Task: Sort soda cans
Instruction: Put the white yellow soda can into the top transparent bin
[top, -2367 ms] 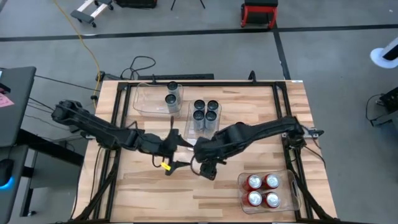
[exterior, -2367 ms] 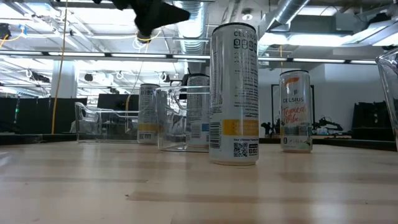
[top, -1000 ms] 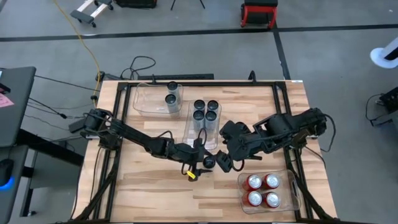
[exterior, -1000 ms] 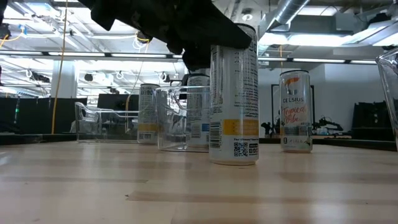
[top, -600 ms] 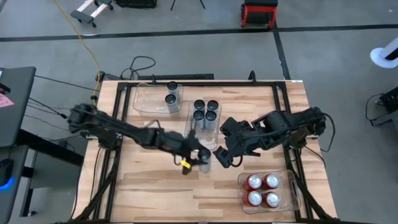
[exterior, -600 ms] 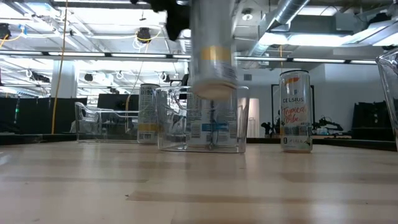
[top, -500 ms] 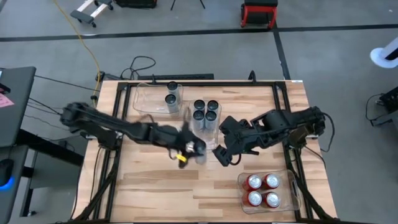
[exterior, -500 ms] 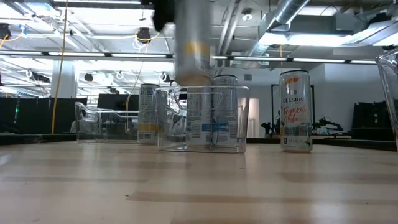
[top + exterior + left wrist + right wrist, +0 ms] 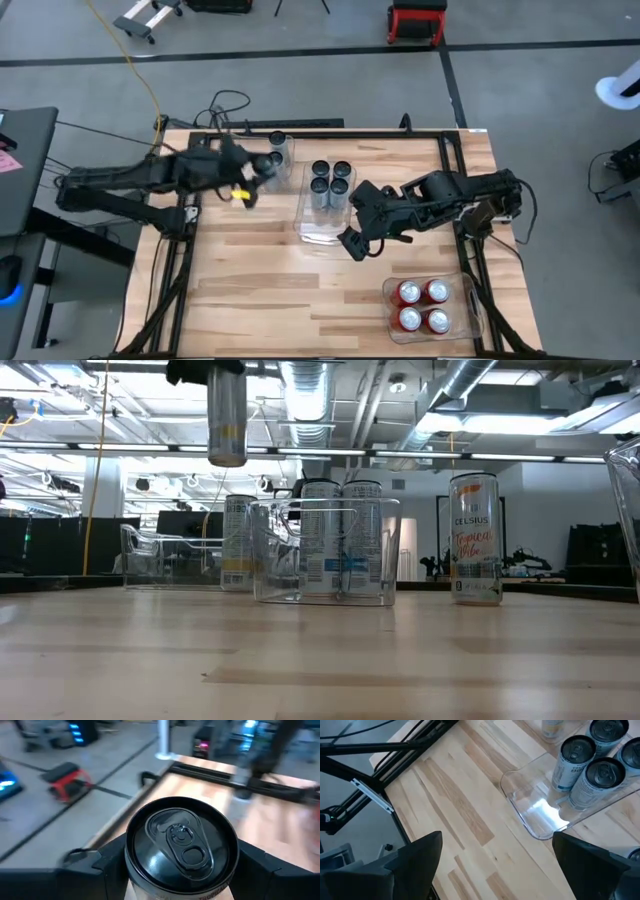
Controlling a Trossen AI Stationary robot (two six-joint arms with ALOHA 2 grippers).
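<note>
One silver-grey can [image 9: 181, 847] hangs clamped in the left gripper [image 9: 250, 175]; right gripper [image 9: 352, 245] gapes empty.

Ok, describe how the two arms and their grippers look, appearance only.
Both arms are black, built of chunky jointed segments. The left gripper carries a small yellow marking beside it. The right gripper is plain black; its fingers are broad, flat, matte wedges. Loose black cables trail behind the left arm's base.

The near half of the table [image 9: 260, 300] is left bare, apart from the bin of red cans [image 9: 424, 306] at the near right corner; the far middle is blocked by two clear bins [image 9: 325, 200] holding upright cans
</note>
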